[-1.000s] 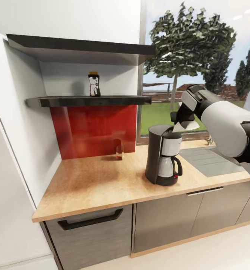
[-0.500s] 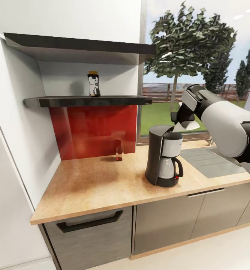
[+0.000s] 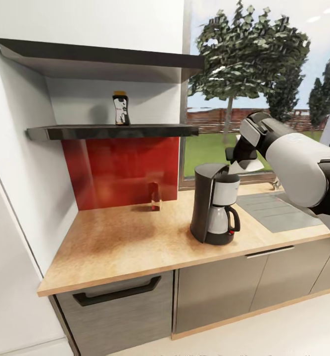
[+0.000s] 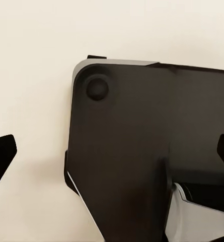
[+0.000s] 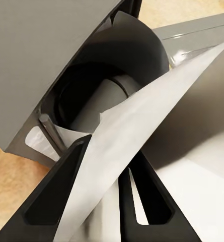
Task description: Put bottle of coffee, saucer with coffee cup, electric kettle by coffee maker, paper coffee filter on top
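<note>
the paper coffee filter (image 5: 137, 131) is pinched in the right gripper (image 5: 99, 201) just above the coffee maker (image 3: 214, 205) on the counter (image 3: 135, 237) — seemingly not touching it; the left gripper's state cannot be told — the bottle of coffee (image 3: 120, 109) is seen on the kitchen shelf (image 3: 110, 131).

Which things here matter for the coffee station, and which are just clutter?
Job: coffee maker on the kitchen countertop; paper coffee filter held in the right claw over it; bottle of coffee on the kitchen shelf.

Lying about: small glass by the red backsplash; sink drainboard.
</note>
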Motion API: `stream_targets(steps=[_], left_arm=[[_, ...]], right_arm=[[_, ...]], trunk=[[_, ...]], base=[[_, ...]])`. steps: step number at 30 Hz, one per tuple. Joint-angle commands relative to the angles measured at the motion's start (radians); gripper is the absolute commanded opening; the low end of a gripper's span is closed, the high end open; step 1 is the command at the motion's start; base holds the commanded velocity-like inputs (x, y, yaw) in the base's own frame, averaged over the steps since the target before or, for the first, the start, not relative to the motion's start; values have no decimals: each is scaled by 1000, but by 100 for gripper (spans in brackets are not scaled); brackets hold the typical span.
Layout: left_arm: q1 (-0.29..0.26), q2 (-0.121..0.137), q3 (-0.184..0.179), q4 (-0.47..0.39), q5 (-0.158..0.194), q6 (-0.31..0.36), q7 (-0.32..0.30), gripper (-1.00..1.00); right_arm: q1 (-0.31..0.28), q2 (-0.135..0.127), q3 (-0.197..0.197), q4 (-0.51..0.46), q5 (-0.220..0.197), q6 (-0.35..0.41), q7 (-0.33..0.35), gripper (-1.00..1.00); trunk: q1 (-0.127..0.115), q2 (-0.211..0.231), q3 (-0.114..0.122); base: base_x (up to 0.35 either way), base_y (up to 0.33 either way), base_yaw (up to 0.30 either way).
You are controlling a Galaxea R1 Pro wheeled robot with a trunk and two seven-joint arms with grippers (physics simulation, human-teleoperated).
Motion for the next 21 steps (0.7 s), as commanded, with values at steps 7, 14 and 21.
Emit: stream_targets(steps=[7,14,21], left_arm=[[0,0,5,0,3,-3,0,100],[0,0,6,0,3,-3,0,100],[0,0,5,0,3,-3,0,100]], right_arm=[[0,0,-1,0,-2,3,-4,-100],[0,0,-1,0,-2,3,-3,-100],[0,0,-1,0,-2,3,-3,-100]], trunk=[[0,-1,-2],[0,-1,-12],[0,-1,-24]], base=[[0,0,-10],[0,0,0],[50,5,0]])
